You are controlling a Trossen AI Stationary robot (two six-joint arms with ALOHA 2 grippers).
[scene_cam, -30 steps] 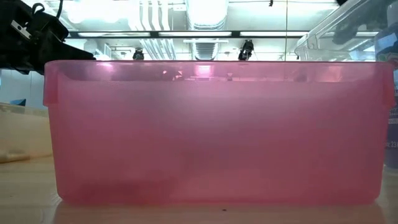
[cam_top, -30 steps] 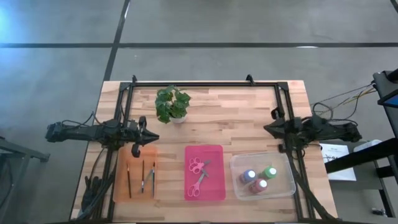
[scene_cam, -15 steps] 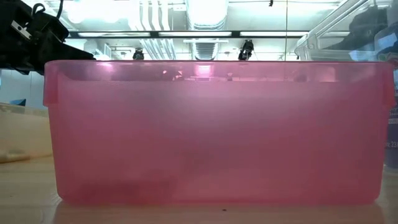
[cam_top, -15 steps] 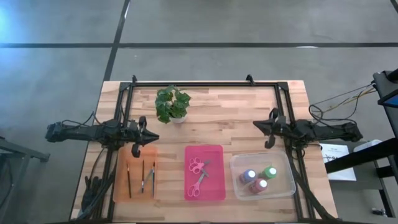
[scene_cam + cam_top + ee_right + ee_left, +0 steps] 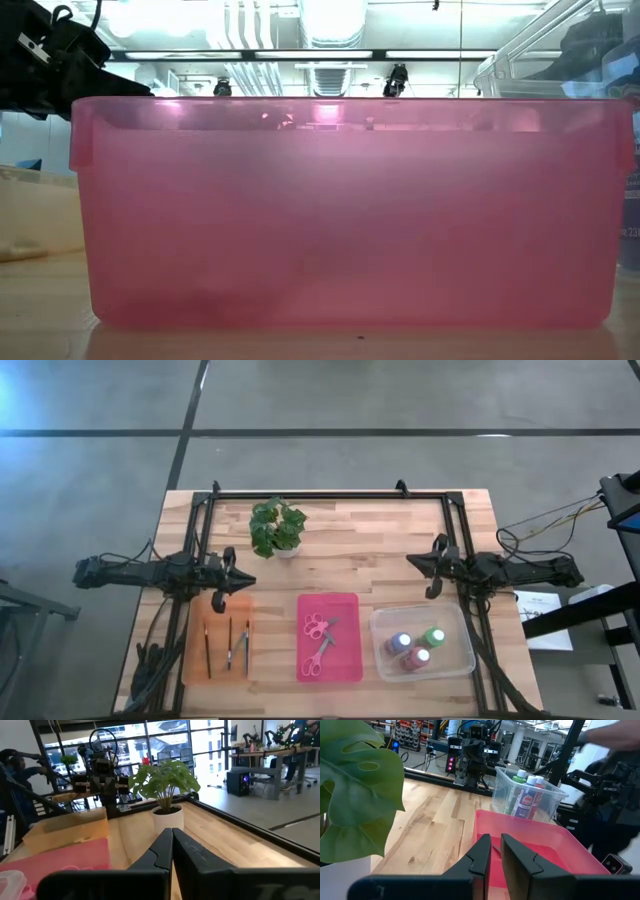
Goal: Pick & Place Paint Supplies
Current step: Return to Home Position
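Note:
In the high view, three paint bottles (blue-and-white, green, pink-red) stand in a clear bin. Two pink-handled scissors lie in a pink tray, and thin dark brushes lie in an orange tray. My left gripper hovers over the orange tray's far edge; its fingers stand a narrow gap apart and hold nothing. My right gripper is shut and empty, hovering above bare table beyond the clear bin.
A green leafy potted plant stands at the far middle of the table, between the two arms. A black frame runs along the far edge and sides. In the low view the pink tray's wall fills most of the picture.
My right gripper has moved a short way toward the table's left, out over the wood beyond the clear bin, then stopped. The supplies lie as before.

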